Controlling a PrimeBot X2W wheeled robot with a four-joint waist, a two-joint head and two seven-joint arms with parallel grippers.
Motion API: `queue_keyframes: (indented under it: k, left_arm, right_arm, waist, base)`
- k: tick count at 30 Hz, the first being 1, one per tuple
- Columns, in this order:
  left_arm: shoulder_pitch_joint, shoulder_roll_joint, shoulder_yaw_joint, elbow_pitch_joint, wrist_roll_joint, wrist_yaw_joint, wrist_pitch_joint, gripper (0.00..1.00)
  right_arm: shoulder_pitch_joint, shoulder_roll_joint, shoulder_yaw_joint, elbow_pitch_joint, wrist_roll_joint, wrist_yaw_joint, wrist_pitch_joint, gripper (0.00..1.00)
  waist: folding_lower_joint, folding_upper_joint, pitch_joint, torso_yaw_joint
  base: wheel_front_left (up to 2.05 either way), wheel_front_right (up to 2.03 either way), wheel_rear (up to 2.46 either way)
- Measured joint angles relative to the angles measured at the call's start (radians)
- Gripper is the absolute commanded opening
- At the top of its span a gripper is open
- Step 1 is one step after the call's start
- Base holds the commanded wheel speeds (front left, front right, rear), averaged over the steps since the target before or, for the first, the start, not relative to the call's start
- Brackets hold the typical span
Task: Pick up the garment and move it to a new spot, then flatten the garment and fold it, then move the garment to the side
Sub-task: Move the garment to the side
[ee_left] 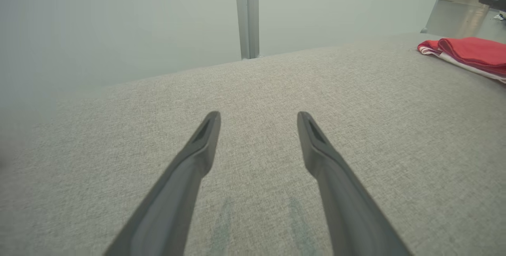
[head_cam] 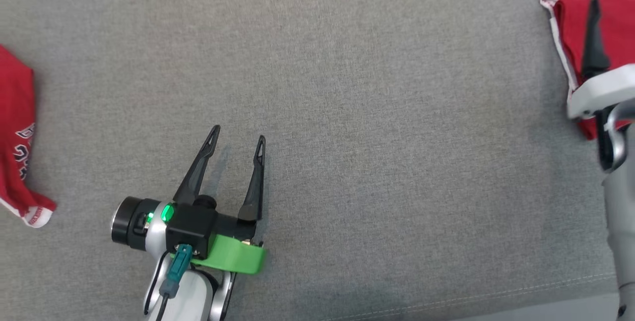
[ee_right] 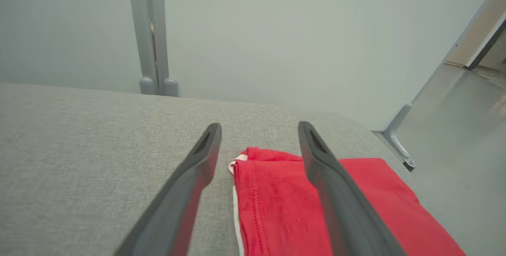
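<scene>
surface: a grey woven upholstered surface (head_cam: 372, 112), with a stitched seam along its near edge in the head view.
garment: the red garment (head_cam: 570, 13) lies folded at the far right of the surface, close to its right edge. a red-and-white striped trim shows at its upper left corner, and a white stripe runs down its left side.
right gripper: the right gripper (ee_right: 259, 124) hangs over the garment's near left corner with its fingers spread wide and nothing between them. in the right wrist view one finger is over bare grey cloth just beside the garment's edge and the other is over the red fabric. i cannot tell whether either tip touches the cloth.
right finger, head view: one dark finger (head_cam: 593, 38) points up the view across the red fabric, with the pale wrist below it.
left gripper: the left gripper (head_cam: 238, 132) is over bare grey fabric at lower left of centre, well apart from the garment. its fingers are spread and empty, and a green light glows on its wrist.
second jersey: another red jersey (head_cam: 15, 127) lies at the left edge, partly cut off, with black white-outlined print and a striped cuff.
background: a pale wall with a grey post (ee_left: 247, 10) stands behind the surface.
</scene>
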Motion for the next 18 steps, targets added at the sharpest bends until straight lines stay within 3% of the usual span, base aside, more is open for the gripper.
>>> queue_keyframes:
  k: [9,18]
  left_arm:
    - [0.084,-0.015,0.054,0.033,-0.019,-0.001,0.0,1.0]
    - [0.186,-0.027,0.118,0.062,-0.033,0.0,0.0,1.0]
  right_arm:
    - [0.195,0.069,0.182,-0.062,0.151,0.0,0.0,1.0]
    - [0.368,0.137,0.293,-0.089,0.189,0.0,0.0,1.0]
  waist:
    - [-0.0001,0.0,-0.154,0.012]
    - [-0.0002,0.0,-0.309,0.017]
  base:
    - [0.0,0.0,0.0]
    - [0.0,0.0,0.0]
